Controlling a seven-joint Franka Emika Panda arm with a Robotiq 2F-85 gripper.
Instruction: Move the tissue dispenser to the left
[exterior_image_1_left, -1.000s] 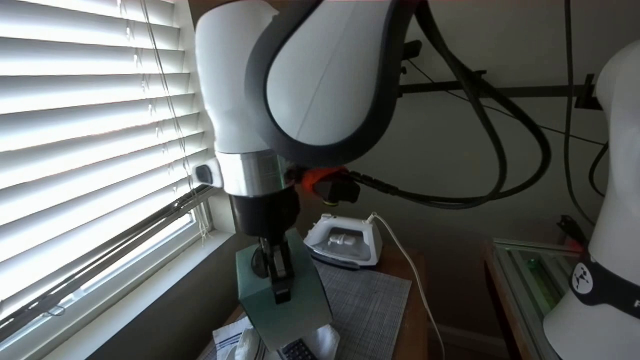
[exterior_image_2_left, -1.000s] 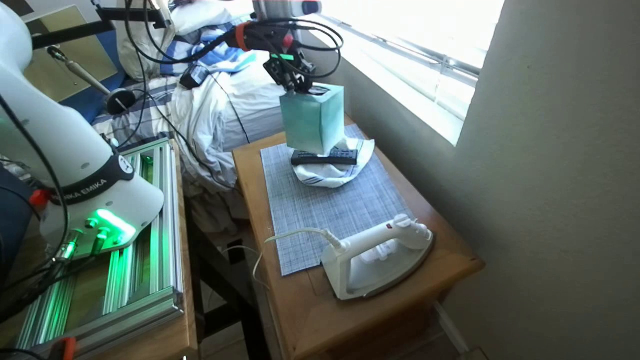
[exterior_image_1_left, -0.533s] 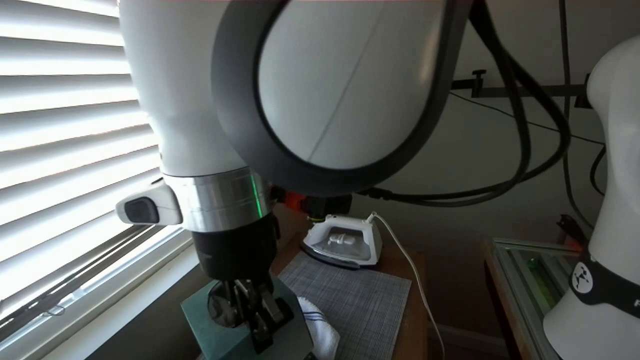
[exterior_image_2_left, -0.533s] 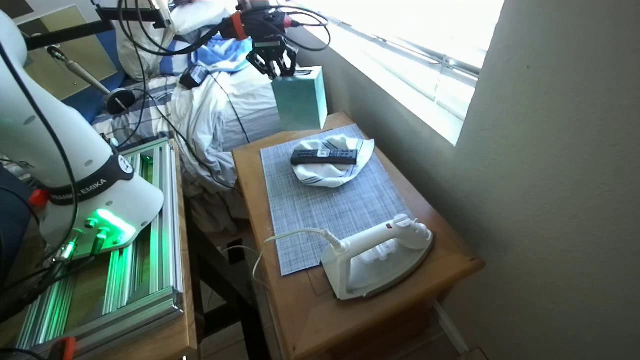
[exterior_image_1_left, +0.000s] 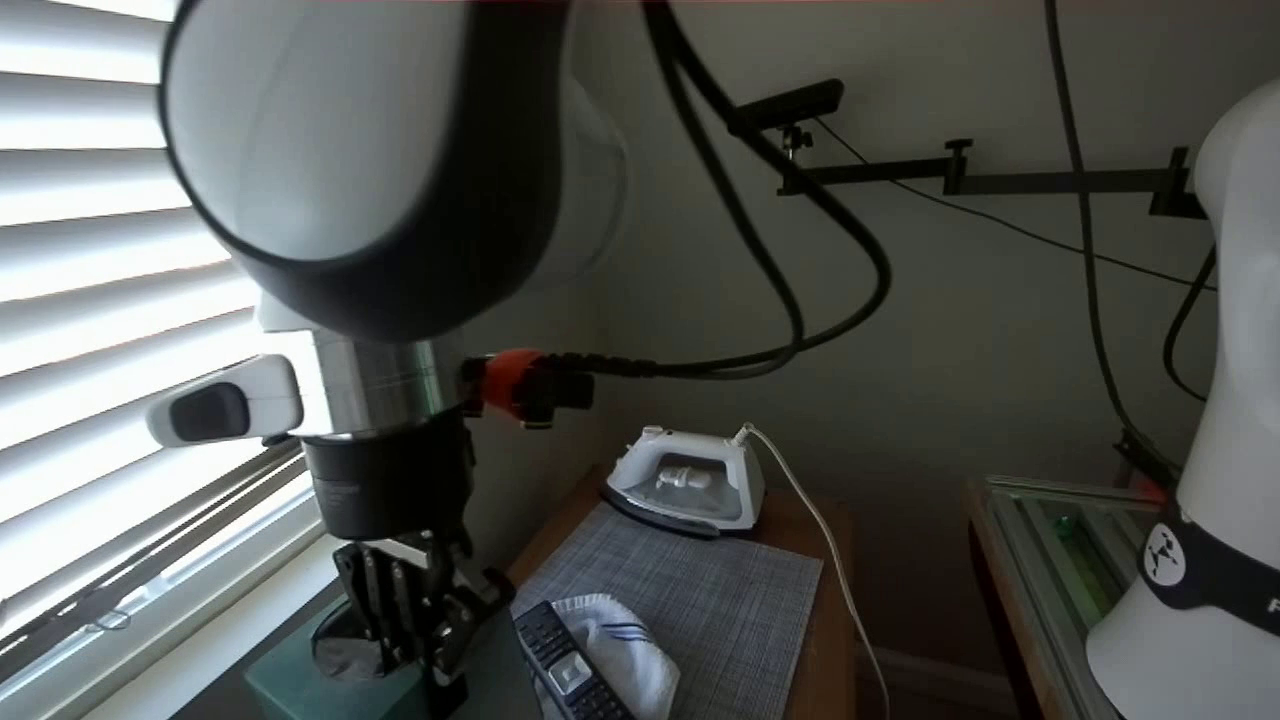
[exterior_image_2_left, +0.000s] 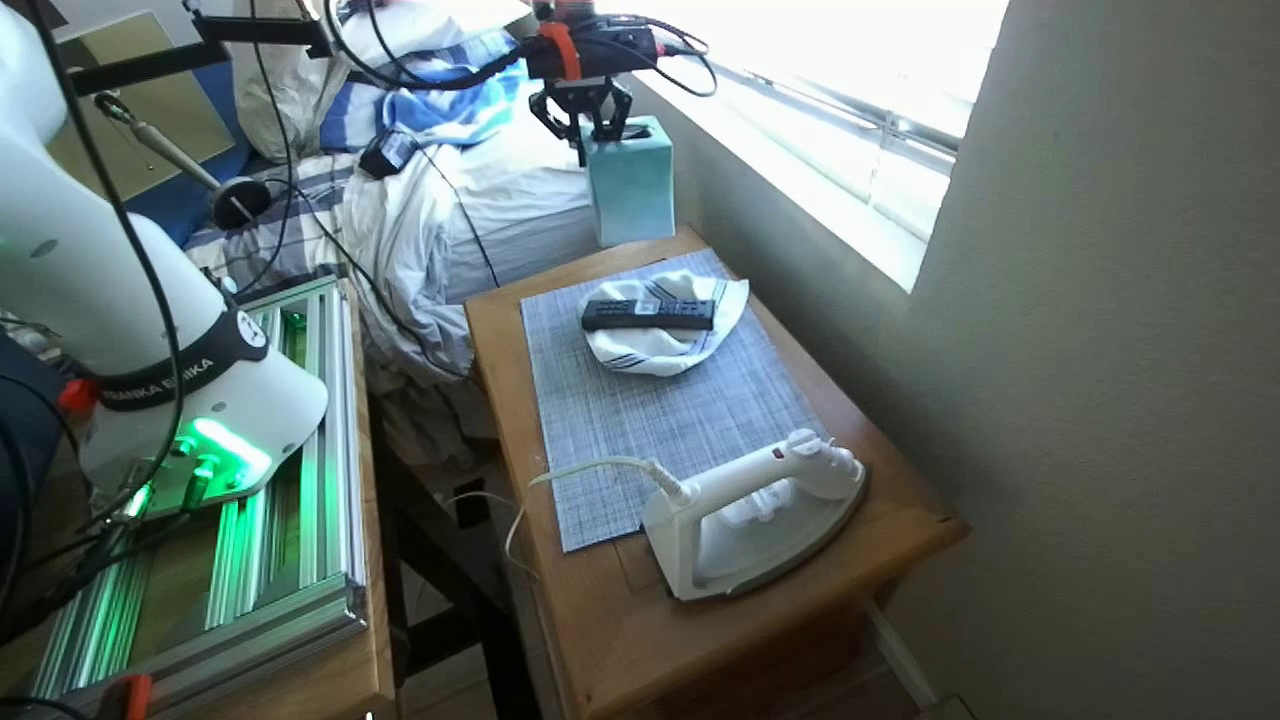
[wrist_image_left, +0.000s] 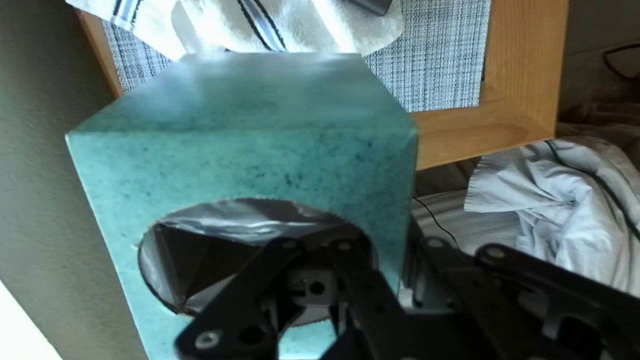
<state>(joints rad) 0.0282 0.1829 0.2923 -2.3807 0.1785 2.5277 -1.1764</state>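
Note:
The tissue dispenser (exterior_image_2_left: 635, 195) is a teal box with an oval opening in its top. It hangs in the air near the far end of the small table in an exterior view. It is partly cut off at the bottom of an exterior view (exterior_image_1_left: 315, 670) and fills much of the wrist view (wrist_image_left: 240, 155). My gripper (exterior_image_2_left: 592, 148) is shut on one side wall of the box. In the wrist view the gripper (wrist_image_left: 387, 260) has one finger in the opening and the other outside the wall. The fingertips are hidden there.
A black remote (exterior_image_2_left: 648, 314) lies on a white striped towel (exterior_image_2_left: 660, 355) on the grey placemat (exterior_image_2_left: 640, 430). A white iron (exterior_image_2_left: 755, 510) with a cord stands at the near end of the wooden table (exterior_image_2_left: 600, 640). The window sill (exterior_image_2_left: 800, 180) and wall run alongside; a bed (exterior_image_2_left: 520, 220) lies beyond.
The box has moved with the gripper from above the towel and remote toward the table's far end. The remote and towel now show uncovered. The box's tilt has changed in the last half second.

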